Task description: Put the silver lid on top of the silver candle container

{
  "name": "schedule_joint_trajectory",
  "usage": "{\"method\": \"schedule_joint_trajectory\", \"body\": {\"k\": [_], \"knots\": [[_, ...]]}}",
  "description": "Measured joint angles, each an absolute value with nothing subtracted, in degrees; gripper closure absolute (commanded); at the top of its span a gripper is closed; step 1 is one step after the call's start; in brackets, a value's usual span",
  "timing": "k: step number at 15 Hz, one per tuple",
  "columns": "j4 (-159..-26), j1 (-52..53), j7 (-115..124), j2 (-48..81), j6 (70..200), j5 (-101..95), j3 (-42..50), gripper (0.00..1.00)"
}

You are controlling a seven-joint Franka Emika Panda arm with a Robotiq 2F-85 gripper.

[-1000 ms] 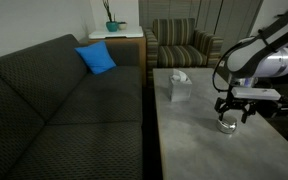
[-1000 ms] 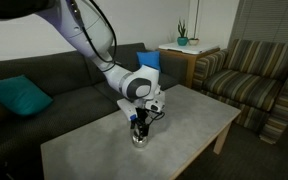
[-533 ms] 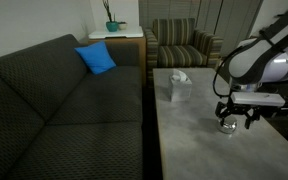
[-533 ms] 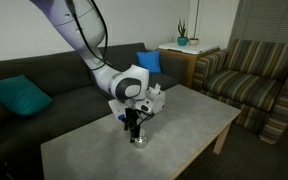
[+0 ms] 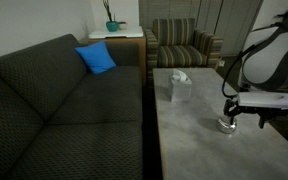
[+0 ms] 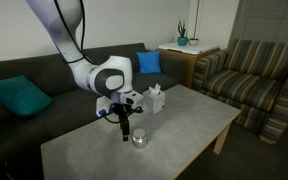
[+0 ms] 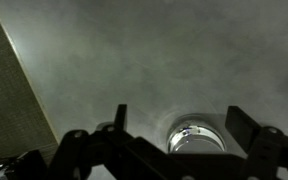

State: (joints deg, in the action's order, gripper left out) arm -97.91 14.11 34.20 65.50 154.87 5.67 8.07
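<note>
The silver candle container (image 5: 225, 124) stands on the grey table (image 5: 194, 140), a small round shiny tin; it also shows in the other exterior view (image 6: 139, 139) and in the wrist view (image 7: 194, 137). Its top looks flat and silvery-grey with no yellow wax showing, so the silver lid (image 7: 195, 140) appears to lie on it. My gripper (image 7: 179, 120) is open and empty, its fingers wide apart and raised above the tin. In one exterior view the gripper (image 5: 246, 113) (image 6: 124, 127) hangs just beside the tin, apart from it.
A pale tissue box (image 5: 178, 87) (image 6: 156, 100) stands farther back on the table. A dark sofa (image 5: 54, 110) with a blue cushion (image 5: 97, 58) runs along the table's long edge. A striped armchair (image 6: 254, 80) and a side table with a plant (image 6: 182, 42) stand beyond.
My gripper was down around the tin; it has lifted and moved sideways off it. The tin stays where it was.
</note>
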Motion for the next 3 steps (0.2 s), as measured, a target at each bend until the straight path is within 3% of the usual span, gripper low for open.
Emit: {"method": "schedule_joint_trajectory", "body": {"k": [3], "knots": [[-105.8, 18.1, 37.1, 60.9, 158.4, 5.7, 10.9, 0.0]]}}
